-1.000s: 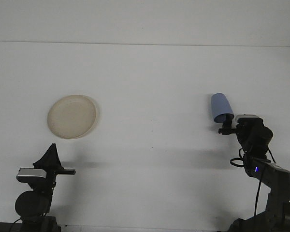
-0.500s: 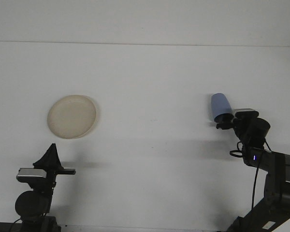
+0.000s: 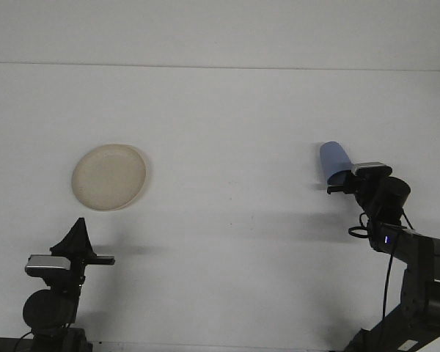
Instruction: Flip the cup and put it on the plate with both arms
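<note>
Your blue cup (image 3: 334,160) sits at about 3 o'clock on the white table (image 3: 227,117), tilted with its closed end up and leaning toward 11 o'clock. Its lower edge is pinched by the right pincer (image 3: 339,180), whose dark fingers close on the cup's rim area; the cup's mouth is partly hidden behind the pincer, so you can see only a little inside it. Just beyond that, toward 4 o'clock, the right arm (image 3: 396,235) runs down to the bottom right corner, with a small blue light lit on its wrist.

Well apart from the cup, at about 9 o'clock, lies the cream plate (image 3: 108,177), flat on the table and bare. Below it, toward 7 o'clock, the left pincer (image 3: 76,236) points up and away from you near the bottom edge; it touches nothing, and you cannot tell from this angle whether its fingers are spread or pressed together.
</note>
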